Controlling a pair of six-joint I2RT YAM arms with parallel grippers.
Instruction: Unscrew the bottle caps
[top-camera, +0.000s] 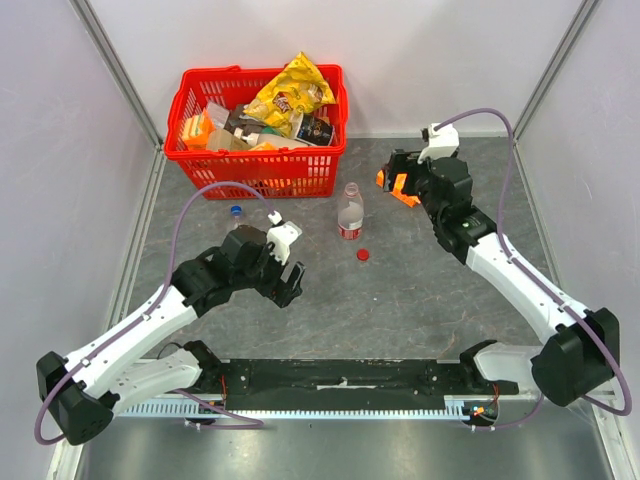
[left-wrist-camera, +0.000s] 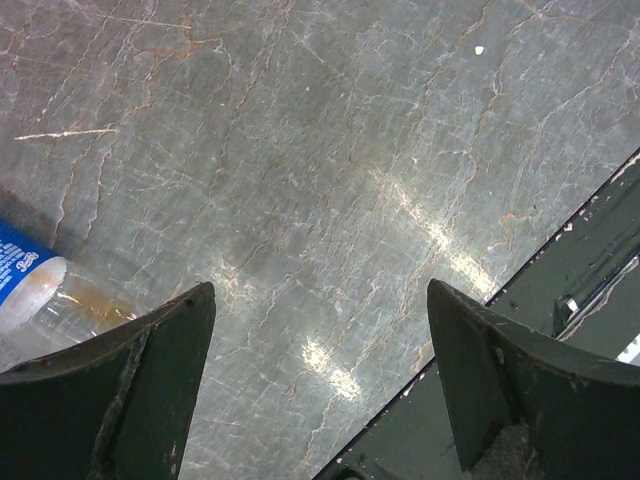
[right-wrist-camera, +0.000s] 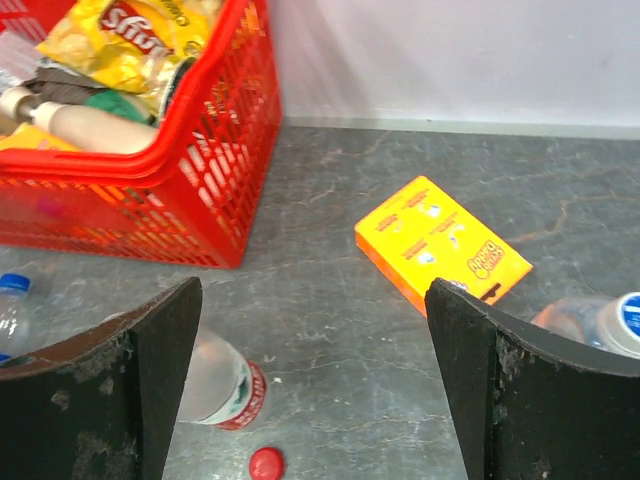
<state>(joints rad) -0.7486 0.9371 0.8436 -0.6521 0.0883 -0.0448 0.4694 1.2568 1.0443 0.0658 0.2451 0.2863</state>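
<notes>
Grey marbled table (top-camera: 420, 290), walled on three sides, with a red basket (top-camera: 262, 130) of snacks at the back.

Left fingers (left-wrist-camera: 130, 400): spread wide, nothing between them, only bare table below. Right fingers (right-wrist-camera: 520, 400): likewise released, grasping nothing.

Task items: the red-labelled bottle (top-camera: 350, 214) stands upright mid-table with its neck bare. The red cap (top-camera: 363, 254) lies loose just in front of it. The blue-labelled bottle (left-wrist-camera: 30, 290) lies beside the left fingers with its blue cap (top-camera: 236, 211) on. A third bottle (right-wrist-camera: 585, 322) with a pale cap (right-wrist-camera: 628, 322) lies by the right fingers, near the orange box (right-wrist-camera: 440, 240).

Hazards, as judged:
- Both capped bottles lie on their sides. A glancing approach could roll them away.
- Squeezing thin plastic may crush the body instead of holding it against the twist.
- A sweeping arm could topple the open bottle or scatter the loose cap.
- The third bottle is partly hidden, so a grasp may miss it.
</notes>
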